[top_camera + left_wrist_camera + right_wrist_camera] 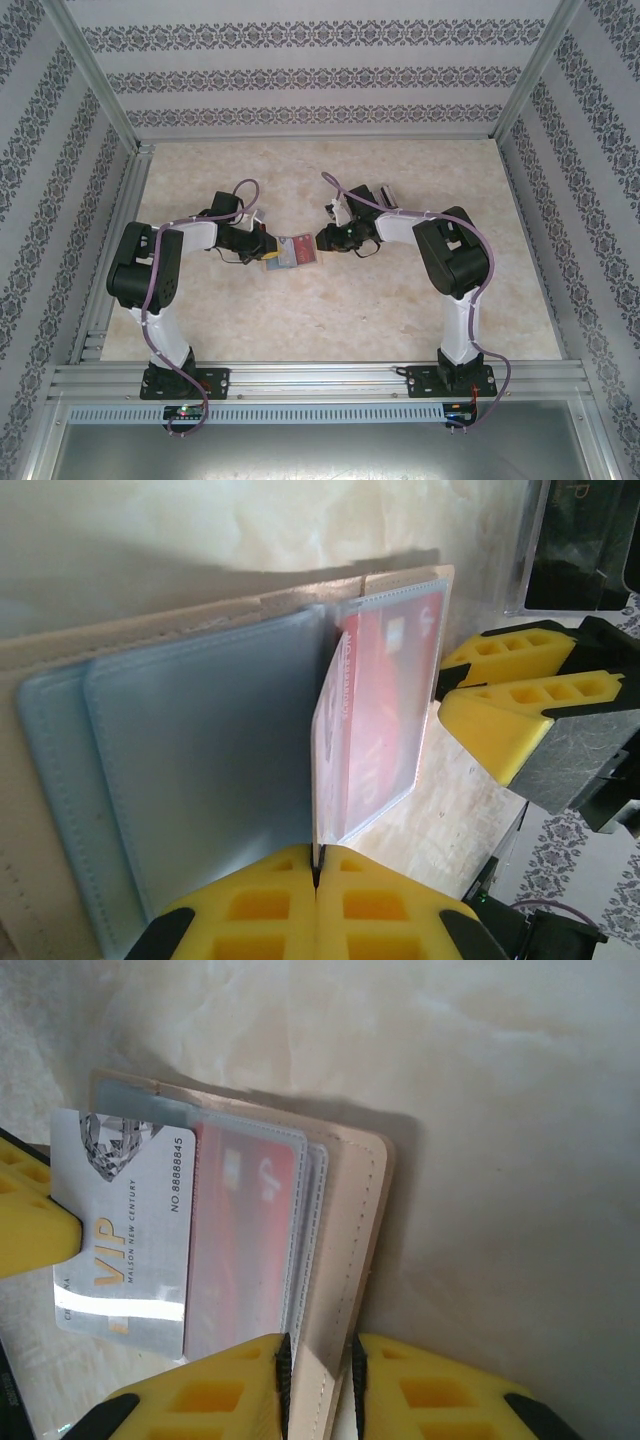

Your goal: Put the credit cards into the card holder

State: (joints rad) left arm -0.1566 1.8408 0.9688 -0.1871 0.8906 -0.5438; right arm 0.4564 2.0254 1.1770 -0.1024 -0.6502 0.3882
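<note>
Striped floral-pattern walls (pixel 320 70) on three sides; beige marbled tabletop (pixel 330 320); aluminium frame rail (pixel 320 378) along near edge.

Card holder (pixel 297 252) on table (pixel 330 320) between left end effector (pixel 316 865) and right end effector (pixel 318 1360), card (pixel 125 1225) against its sleeve (pixel 250 1260)

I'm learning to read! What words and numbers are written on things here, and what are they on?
"VIP": gold letters on the silver card.
"MALSON NEW CENTURY": small print beside it, same card.
"NO.88888845": along the same card.
Red card inside the card holder: its print is too blurred to read.
Tiny print at the silver card's shiny end: unreadable.
</note>
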